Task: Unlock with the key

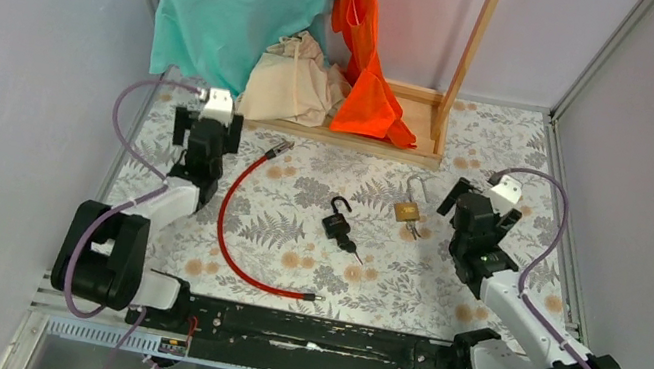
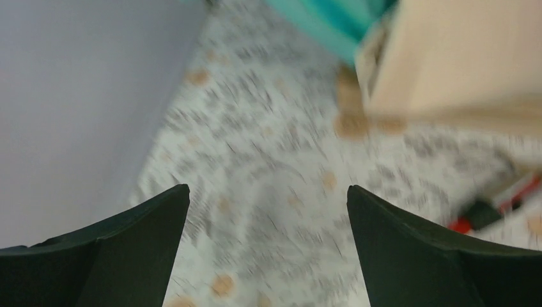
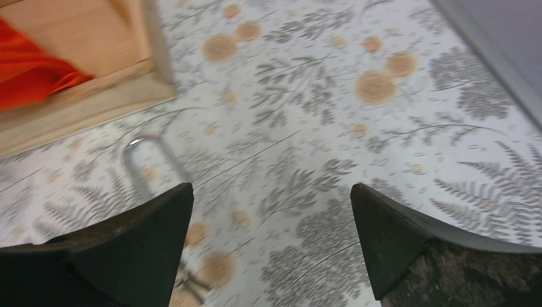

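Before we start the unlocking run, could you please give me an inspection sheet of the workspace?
Surface: floral tablecloth, lying flat.
Job's things: brass padlock with keys beside it; black padlock mid-table.
Clutter: red cable; wooden rack with teal shirt, orange garment, cream bag.
Hands: left hand and right hand open, holding nothing.
Cables: purple cables along both arms.
Surroundings: grey walls.
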